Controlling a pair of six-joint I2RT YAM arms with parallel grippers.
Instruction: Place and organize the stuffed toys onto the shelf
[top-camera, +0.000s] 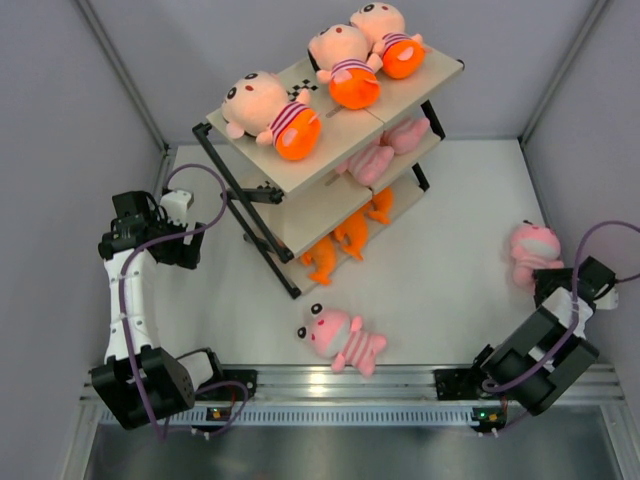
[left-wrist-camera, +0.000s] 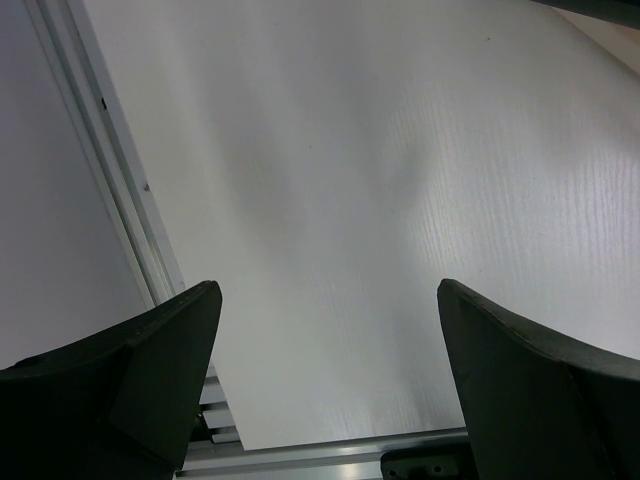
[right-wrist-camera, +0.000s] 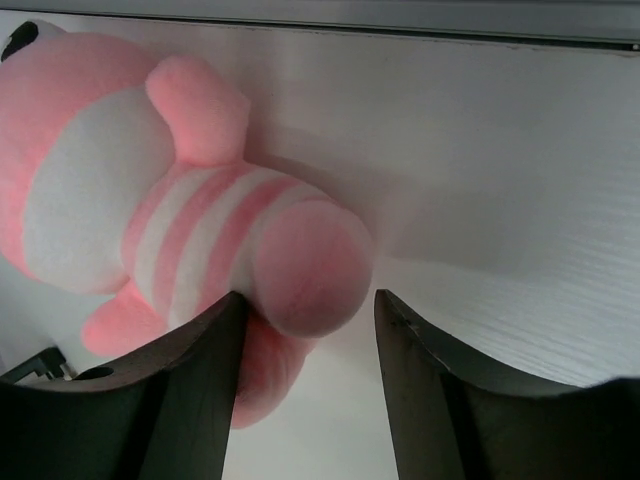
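The shelf stands at the back of the table. Three peach-faced dolls lie on its top board, pink toys on the middle board and orange creatures on the lowest. At the far right lies a pink striped toy, and my right gripper is at it. Its jaws stand open around the leg of that pink toy: the left finger touches it, the right finger is a little apart. My left gripper is wide open over bare table, left of the shelf.
A second pink striped toy lies on its back near the front edge, between the two arm bases. Grey walls close in the table on the left, right and back. An aluminium rail runs along the front.
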